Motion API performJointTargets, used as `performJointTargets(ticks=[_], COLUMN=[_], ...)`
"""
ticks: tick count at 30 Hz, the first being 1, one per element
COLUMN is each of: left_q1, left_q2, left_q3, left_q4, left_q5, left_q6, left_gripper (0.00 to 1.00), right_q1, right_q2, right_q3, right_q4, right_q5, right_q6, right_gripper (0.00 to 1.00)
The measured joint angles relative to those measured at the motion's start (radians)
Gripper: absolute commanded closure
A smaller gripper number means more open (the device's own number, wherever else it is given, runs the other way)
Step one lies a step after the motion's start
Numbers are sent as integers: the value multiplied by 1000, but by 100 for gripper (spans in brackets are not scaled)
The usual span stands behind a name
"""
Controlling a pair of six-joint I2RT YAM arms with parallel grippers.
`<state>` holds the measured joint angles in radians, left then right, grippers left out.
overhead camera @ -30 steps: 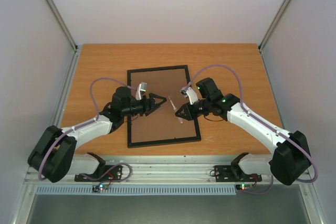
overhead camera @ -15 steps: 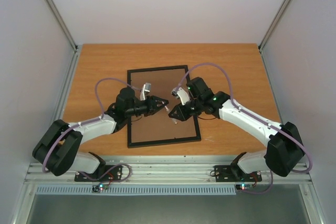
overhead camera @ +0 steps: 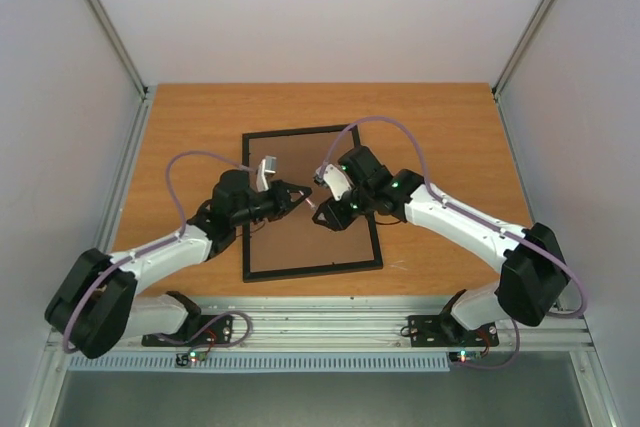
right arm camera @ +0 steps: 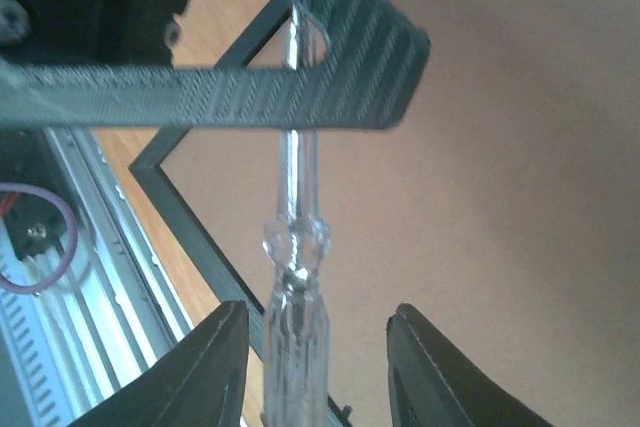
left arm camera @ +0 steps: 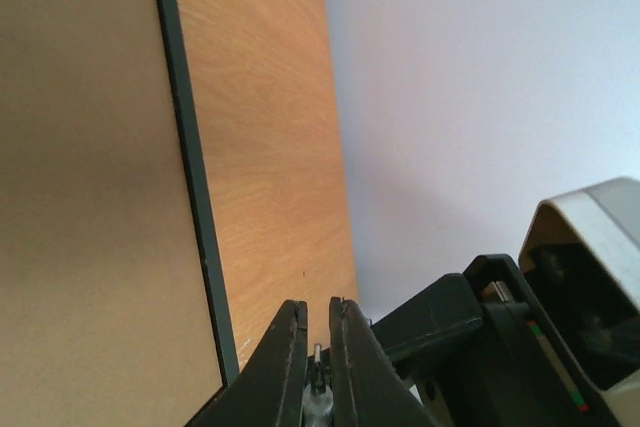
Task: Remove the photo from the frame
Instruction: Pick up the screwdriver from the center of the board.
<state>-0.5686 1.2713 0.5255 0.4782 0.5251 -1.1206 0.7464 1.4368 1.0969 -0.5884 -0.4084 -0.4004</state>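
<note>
The frame [overhead camera: 300, 132] lies on the table with its brown backing board [overhead camera: 300, 247] upward; the photo is hidden. Above the board, a screwdriver [overhead camera: 316, 204] with a clear handle spans the two grippers. My left gripper [overhead camera: 304, 196] is shut on its metal shaft; in the left wrist view the shaft tip [left arm camera: 317, 352] sits between the nearly touching fingers of that gripper [left arm camera: 317, 305]. My right gripper [right arm camera: 318, 312] stands open around the clear handle [right arm camera: 293, 277], its fingers apart on either side. The left fingers [right arm camera: 330, 67] cross the shaft at the top of the right wrist view.
Bare wooden tabletop [overhead camera: 440, 127] surrounds the frame. The frame's black edge [left arm camera: 195, 197] runs past the left gripper and its corner [right arm camera: 150, 162] shows near the metal rail [right arm camera: 90, 277] at the table's front. White enclosure walls [overhead camera: 320, 7] stand behind and at both sides.
My left gripper has closed on the screwdriver's shaft. My right gripper, shut on the handle before, has opened. My right gripper has shifted leftward over the board.
</note>
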Motion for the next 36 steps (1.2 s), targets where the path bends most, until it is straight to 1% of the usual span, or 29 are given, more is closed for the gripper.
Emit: performJointTargets(ticks=[5, 12, 17, 20, 21, 23, 27, 29, 33, 34, 36], left_q1=[0, 0, 0, 0, 0, 0, 0, 0, -1, 0, 9], left_q2=[-93, -125, -128, -131, -133, -137, -141, -150, -197, -212, -244], left_q3=[-8, -9, -24, -25, -28, -35, -43, -43, -37, -31, -21], left_q4=[-120, -249, -269, -279, -279, -280, -283, -296, -367, -394, -460], left_q5=[-93, -162, -181, -186, -188, -192, -201, -206, -230, -242, -264], left_q6=[-14, -56, -78, -85, -87, -92, -103, -105, -78, -58, -24], left_gripper=[100, 99, 99, 100, 100, 100, 99, 95, 80, 74, 69], right_q1=[34, 104, 142, 156, 161, 170, 180, 181, 187, 189, 189], right_q2=[18, 89, 120, 135, 140, 150, 167, 167, 169, 171, 179], right_q3=[18, 69, 86, 97, 98, 101, 111, 113, 131, 138, 158], right_q4=[-30, -48, -53, -53, -52, -54, -58, -63, -82, -92, -119], right_q5=[67, 171, 230, 264, 274, 288, 310, 319, 319, 320, 322], right_q6=[-37, -88, -115, -126, -130, -136, -145, -150, -169, -174, -188], right_gripper=[60, 62, 64, 68, 70, 77, 97, 99, 99, 99, 99])
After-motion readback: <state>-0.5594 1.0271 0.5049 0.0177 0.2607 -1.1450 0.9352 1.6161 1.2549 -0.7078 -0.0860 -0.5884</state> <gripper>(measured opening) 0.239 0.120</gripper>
